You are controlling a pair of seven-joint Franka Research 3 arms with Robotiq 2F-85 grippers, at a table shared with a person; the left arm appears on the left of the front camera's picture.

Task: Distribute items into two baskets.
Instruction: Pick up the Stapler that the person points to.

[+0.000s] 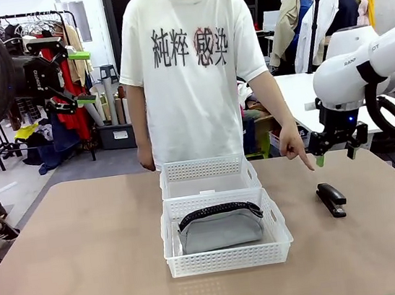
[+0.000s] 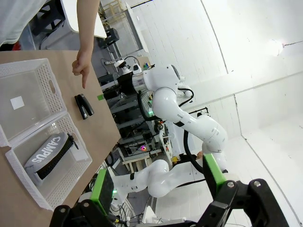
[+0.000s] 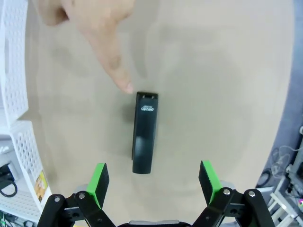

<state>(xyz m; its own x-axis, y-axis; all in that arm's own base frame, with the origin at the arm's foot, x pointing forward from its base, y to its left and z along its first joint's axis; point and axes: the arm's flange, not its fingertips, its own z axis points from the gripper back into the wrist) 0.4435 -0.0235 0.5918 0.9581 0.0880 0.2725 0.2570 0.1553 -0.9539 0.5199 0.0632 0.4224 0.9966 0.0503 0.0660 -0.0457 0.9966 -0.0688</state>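
Two white lattice baskets stand end to end at the table's middle. The near basket (image 1: pixel 230 259) holds the grey pouch (image 1: pixel 219 230) with its black zipper up; the far basket (image 1: pixel 204 168) has nothing in it. The black stapler (image 1: pixel 331 199) lies on the table to their right. A person's hand (image 1: pixel 300 152) points a finger down at it. My right gripper (image 1: pixel 335 152) hovers open just behind and above the stapler (image 3: pixel 144 132), which lies lengthwise ahead of the gripper (image 3: pixel 154 182). My left gripper (image 1: pixel 85 77) is open, raised high at the far left.
The person stands at the far edge behind the baskets. In the left wrist view the baskets (image 2: pixel 47 82), pouch (image 2: pixel 49 156) and stapler (image 2: pixel 84 105) lie far below. Bare tabletop (image 1: pixel 88 256) stretches left of the baskets and in front of the stapler.
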